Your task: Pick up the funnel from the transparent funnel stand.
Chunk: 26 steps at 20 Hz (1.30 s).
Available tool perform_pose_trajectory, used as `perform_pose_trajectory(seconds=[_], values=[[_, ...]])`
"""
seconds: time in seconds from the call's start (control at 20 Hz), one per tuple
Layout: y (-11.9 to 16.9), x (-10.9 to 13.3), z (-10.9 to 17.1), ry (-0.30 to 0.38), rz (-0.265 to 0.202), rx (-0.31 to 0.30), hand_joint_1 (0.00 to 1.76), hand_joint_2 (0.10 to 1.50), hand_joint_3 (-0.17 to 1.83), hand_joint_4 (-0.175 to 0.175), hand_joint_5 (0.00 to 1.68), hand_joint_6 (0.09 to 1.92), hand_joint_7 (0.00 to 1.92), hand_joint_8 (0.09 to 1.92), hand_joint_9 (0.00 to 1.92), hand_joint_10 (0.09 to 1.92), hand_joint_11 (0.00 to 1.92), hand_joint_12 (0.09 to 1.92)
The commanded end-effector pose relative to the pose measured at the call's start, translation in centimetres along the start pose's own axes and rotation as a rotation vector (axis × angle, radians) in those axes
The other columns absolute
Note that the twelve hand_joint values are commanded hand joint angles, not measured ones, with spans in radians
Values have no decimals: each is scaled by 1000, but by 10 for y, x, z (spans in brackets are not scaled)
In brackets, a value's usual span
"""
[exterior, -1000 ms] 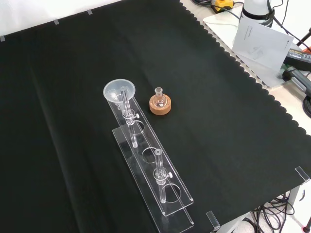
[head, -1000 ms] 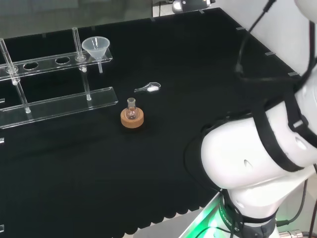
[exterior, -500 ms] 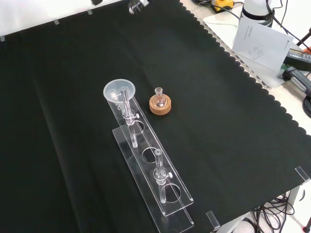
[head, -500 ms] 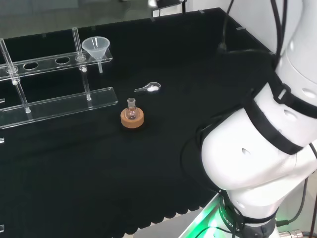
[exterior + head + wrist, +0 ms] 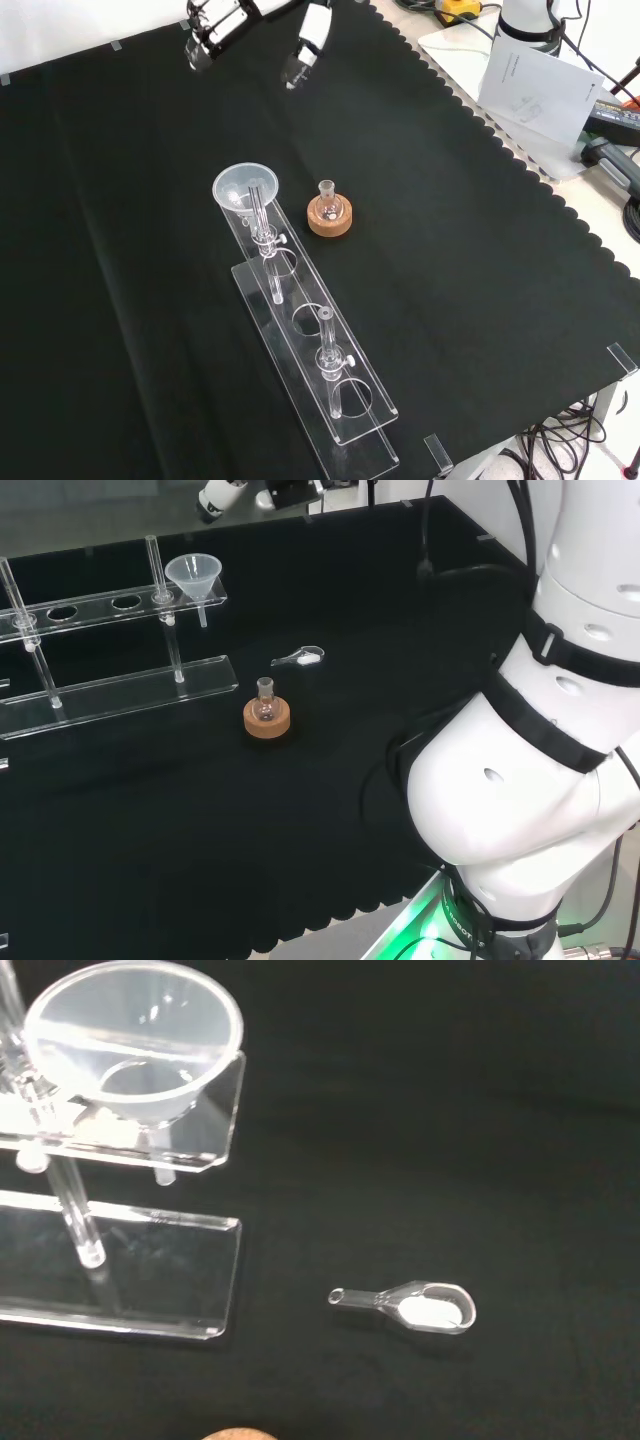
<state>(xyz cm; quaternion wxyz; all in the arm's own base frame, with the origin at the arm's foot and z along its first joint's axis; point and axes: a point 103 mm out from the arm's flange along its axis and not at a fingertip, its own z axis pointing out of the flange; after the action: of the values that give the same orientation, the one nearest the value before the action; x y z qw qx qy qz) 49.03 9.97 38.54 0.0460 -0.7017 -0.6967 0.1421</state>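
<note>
A clear funnel point(image 5: 245, 187) sits in the end hole of the transparent funnel stand point(image 5: 330, 395) on black cloth point(image 5: 480, 220). In the front view the hand point(image 5: 305, 38) hangs at twelve o'clock, well apart from the funnel, fingers straight and holding nothing. At the funnel's three o'clock, a small flask point(image 5: 327, 200) stands on a cork ring point(image 5: 330, 221). In the wrist view, a small clear scoop point(image 5: 415, 1306) holding white powder lies near the stand.
</note>
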Motion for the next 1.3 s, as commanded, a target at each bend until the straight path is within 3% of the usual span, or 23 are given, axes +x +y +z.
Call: perform_pose_trajectory(seconds=[0.05,0.2,0.3,0.6,0.85,1.0,1.3], values=[[27,38,14,-57,-6,162,460,877,191,-5,189,87,0,476,144,754,79,1514],[33,49,16,-76,-17,196,449,849,182,-7,103,87,0,176,41,763,75,1535],[37,53,19,-79,-23,210,450,835,176,-7,66,87,0,88,10,762,80,1549],[51,61,30,-87,-36,231,456,814,166,-5,40,87,2,87,0,753,91,1562],[58,63,38,-86,-64,213,485,798,157,-4,43,87,3,87,0,820,115,1567],[61,64,42,-83,-79,177,511,789,155,-4,64,87,0,192,13,867,154,1556],[68,66,50,-98,-89,191,563,779,155,-4,95,87,0,318,54,880,187,1547]])
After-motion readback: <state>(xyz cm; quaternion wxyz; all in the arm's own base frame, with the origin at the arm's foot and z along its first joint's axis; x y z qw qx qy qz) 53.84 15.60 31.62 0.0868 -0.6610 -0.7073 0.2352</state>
